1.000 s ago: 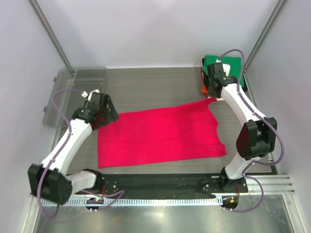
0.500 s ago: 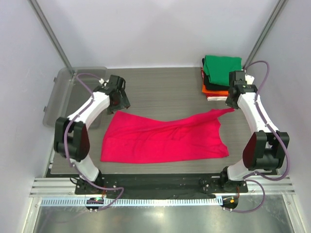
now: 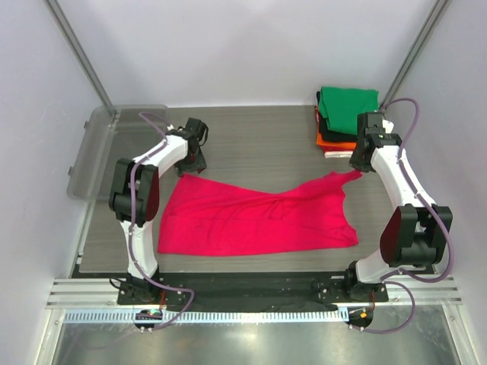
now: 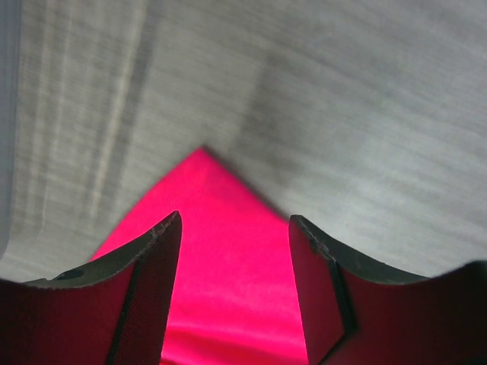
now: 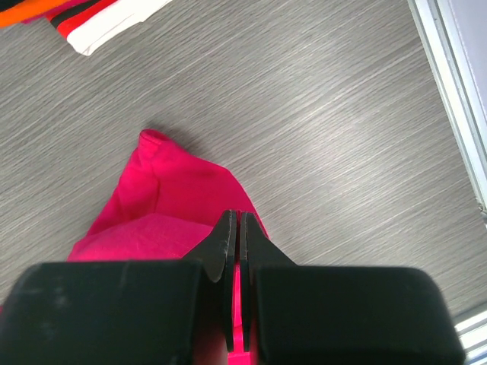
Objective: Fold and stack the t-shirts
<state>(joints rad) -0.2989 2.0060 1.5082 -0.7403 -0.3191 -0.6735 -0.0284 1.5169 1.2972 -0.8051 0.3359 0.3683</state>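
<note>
A crimson-pink t-shirt (image 3: 255,217) lies spread and wrinkled on the grey table. My left gripper (image 3: 192,161) is open just above its far left corner; in the left wrist view that corner (image 4: 221,228) shows between the spread fingers (image 4: 152,289). My right gripper (image 3: 356,167) is shut on the shirt's far right corner, and the cloth (image 5: 175,198) shows pinched between the jaws in the right wrist view. A folded stack stands at the far right with a green t-shirt (image 3: 348,103) on top and black, orange (image 3: 329,140) and white layers under it.
A clear plastic tub (image 3: 114,141) sits at the far left edge of the table. The stack's orange and white edges (image 5: 114,23) show at the top left of the right wrist view. A metal rail (image 5: 449,91) bounds the right side.
My left arm has swung far and right, its gripper now open over the shirt's far left corner. My right gripper has moved right and nearer, still holding the corner. The shirt has wrinkled and shifted.
</note>
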